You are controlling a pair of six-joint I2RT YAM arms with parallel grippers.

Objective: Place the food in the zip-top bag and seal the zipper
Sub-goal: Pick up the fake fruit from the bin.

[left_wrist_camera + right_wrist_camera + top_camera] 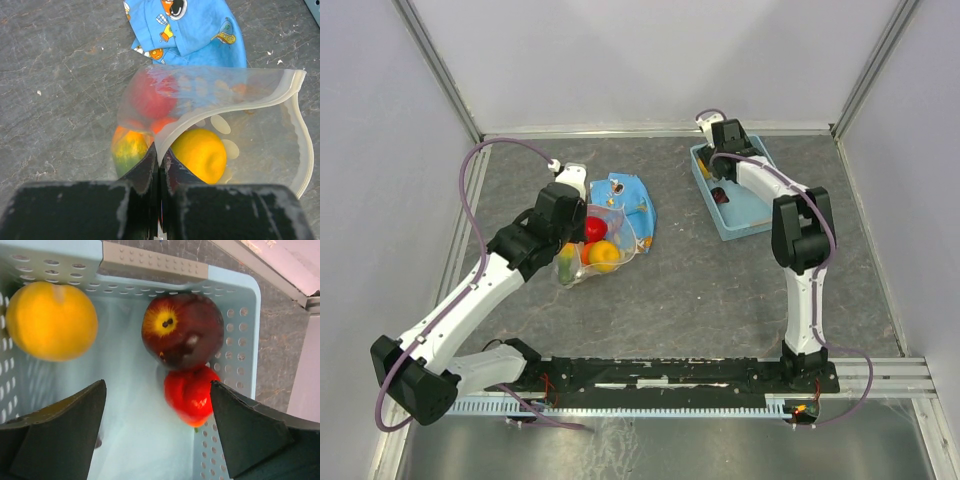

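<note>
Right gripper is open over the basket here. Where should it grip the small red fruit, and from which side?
Take the red fruit across its rounded middle, coming straight down from above with the right gripper. The dark maroon fruit touches one side, so the grip likely belongs across the other two: one by the basket wall, one over bare floor.

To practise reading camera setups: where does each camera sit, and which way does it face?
Top external: above and behind the bases, looking down on the table; left arm and right arm show.
Left wrist: on left arm, looking down at the zip-top bag; left gripper shut on its rim.
Right wrist: on right arm, looking down into the light blue basket; open right gripper shows.
Shared: top external and left wrist both show bag and blue patterned cloth.
</note>
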